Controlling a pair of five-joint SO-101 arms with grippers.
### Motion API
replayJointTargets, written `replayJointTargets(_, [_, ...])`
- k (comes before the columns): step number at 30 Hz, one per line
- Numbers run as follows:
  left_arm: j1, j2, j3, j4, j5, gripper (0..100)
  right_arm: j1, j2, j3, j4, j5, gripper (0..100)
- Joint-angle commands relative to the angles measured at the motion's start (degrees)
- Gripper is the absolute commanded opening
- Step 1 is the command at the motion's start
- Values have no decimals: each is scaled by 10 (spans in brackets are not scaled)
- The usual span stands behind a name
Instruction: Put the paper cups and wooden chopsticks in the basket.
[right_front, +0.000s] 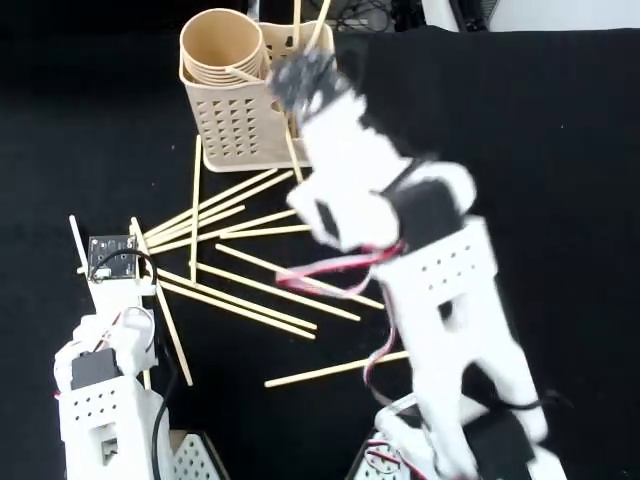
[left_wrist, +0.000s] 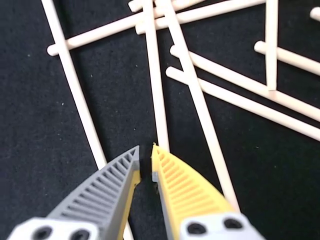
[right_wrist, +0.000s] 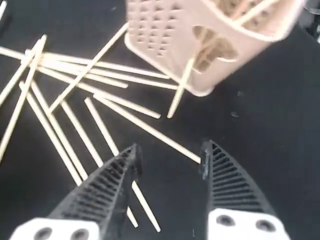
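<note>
Nearly closed, the fingers of the left gripper (left_wrist: 145, 146) are held to a narrow slit above loose chopsticks (left_wrist: 156, 75); nothing is seen gripped. The right gripper (right_wrist: 169, 148) is partly open and empty, near the basket (right_wrist: 165, 35). Stacked cups (right_front: 222, 45) and several chopsticks are held in the basket; the rest are scattered on the black cloth (right_front: 560, 150).

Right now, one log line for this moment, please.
paper cups: in basket | chopsticks: mostly on table | left gripper: shut, over chopsticks | right gripper: open, empty, near basket
</note>
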Motion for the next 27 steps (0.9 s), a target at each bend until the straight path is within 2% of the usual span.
replayJointTargets(1, [-5,-5,-2,-7,-4,60,-8,-79,255,-164,11,208])
replayJointTargets(3, [-5,-5,-2,-7,-4,61,-11,-92,318,-211,12,209])
replayJointTargets(6, [-5,-5,-2,-7,-4,61,-40,-94,347,-221,29,217])
replayJointTargets(10, [-5,-5,-2,-7,-4,61,-94,-70,382,-227,72,298])
replayJointTargets(15, [-5,-5,-2,-7,-4,61,-106,18,403,-299,80,266])
replayJointTargets(22, [-5,-5,-2,-7,-4,61,-189,112,391,-296,80,286])
replayJointTargets(27, [-5,-5,-2,-7,-4,61,-193,153,391,-324,80,286])
